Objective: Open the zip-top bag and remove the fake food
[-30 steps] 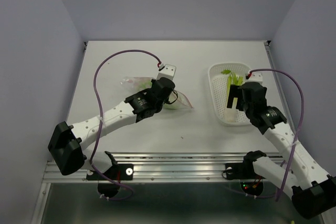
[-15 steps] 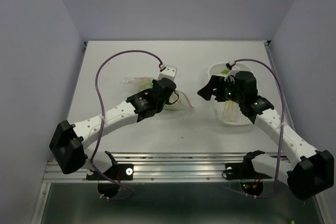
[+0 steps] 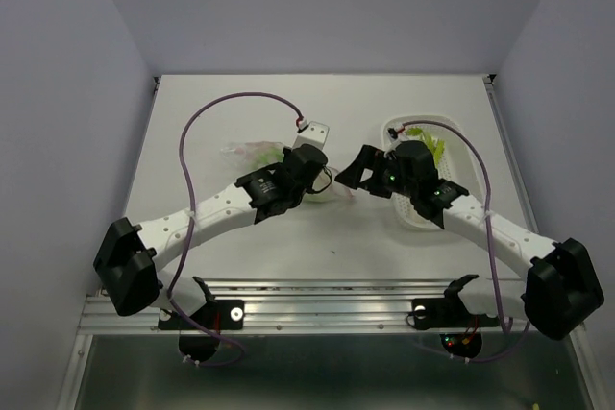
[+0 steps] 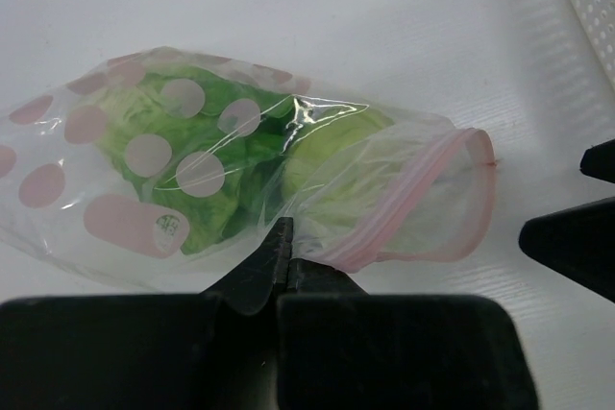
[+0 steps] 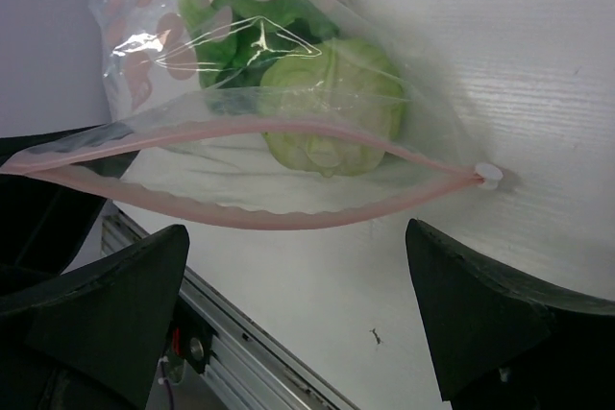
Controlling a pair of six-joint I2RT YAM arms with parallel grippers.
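White tabletop, walled in pale lilac, carried the following.

Item one: zip-top bag, clear plastic with pink dots. It lay on its side, left of the tabletop's centre. Its pink zip strip was parted, and the open mouth faced my right arm.

Contents: fake food, all inside the bag. Bright green leafy pieces sat toward the closed end. A pale green round piece sat just behind the mouth.

Item two: my left hand, clenched tight on one lip of the bag close to the zip strip. A fold of plastic was pinched between the fingers.

Item three: my right hand, released, with its fingers spread wide. It was raised and just beside the bag's mouth, and nothing was held. I could not tell whether either fingertip touched the plastic.

Item four: white perforated tray, right of centre and well apart from the bag. Yellow-green stalks lay at its far end, and my right forearm crossed above its near half.
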